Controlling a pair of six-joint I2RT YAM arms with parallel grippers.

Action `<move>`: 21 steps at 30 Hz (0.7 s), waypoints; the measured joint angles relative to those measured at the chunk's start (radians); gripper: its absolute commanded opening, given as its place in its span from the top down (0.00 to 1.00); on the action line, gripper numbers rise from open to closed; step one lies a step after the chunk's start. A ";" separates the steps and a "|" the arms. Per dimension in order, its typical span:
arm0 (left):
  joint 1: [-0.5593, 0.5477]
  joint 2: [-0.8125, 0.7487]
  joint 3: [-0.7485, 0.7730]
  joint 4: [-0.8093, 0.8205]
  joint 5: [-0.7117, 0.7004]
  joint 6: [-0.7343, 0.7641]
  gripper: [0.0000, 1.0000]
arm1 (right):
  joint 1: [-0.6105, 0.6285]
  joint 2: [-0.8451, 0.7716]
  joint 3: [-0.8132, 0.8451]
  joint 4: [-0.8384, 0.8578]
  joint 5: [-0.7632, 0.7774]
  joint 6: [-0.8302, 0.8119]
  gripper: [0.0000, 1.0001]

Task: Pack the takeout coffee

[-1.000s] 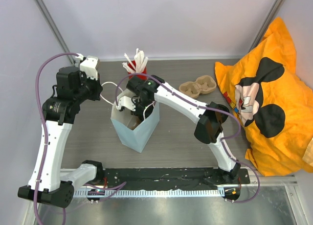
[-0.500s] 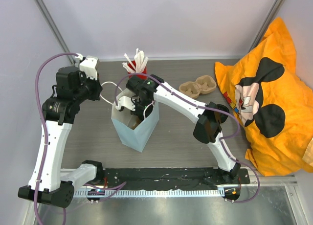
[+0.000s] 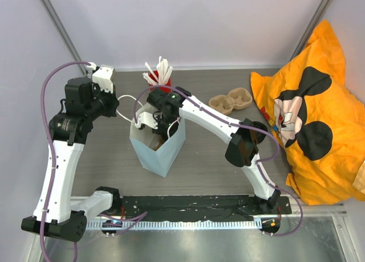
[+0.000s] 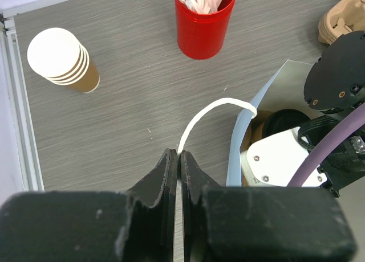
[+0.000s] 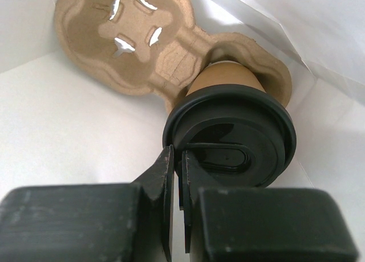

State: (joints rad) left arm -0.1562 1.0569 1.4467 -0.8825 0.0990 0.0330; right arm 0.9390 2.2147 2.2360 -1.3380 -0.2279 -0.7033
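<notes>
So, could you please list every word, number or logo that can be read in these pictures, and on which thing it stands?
No text can be read in any view.
On the orange cloth: only a cartoon mouse picture; the small coloured marks beside its face are too small to read.
On the coffee lid, red cup, brown cups and bag: no lettering visible.

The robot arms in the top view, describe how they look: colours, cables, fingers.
Both the left arm and the right arm have white link shells with black joint housings. A purple cable loops along each arm. The left gripper and the right gripper have blocky black bodies with thin, tapered black fingers, slightly scuffed.
</notes>
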 measured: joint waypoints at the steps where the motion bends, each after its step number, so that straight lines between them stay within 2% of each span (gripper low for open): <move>1: 0.000 0.000 0.000 0.000 0.001 0.000 0.93 | 0.000 0.000 0.001 0.000 0.000 0.000 0.93; 5: 0.002 0.000 0.000 0.000 0.003 0.000 0.93 | 0.000 0.000 0.002 -0.001 0.000 -0.002 0.80; 21: 0.007 -0.001 0.000 0.000 0.008 0.000 0.94 | 0.000 0.006 0.003 -0.003 0.014 -0.003 0.53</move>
State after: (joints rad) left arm -0.1490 1.0557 1.4467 -0.8825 0.1074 0.0330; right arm 0.9390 2.2204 2.2387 -1.3407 -0.2142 -0.7063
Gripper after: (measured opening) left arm 0.073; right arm 0.424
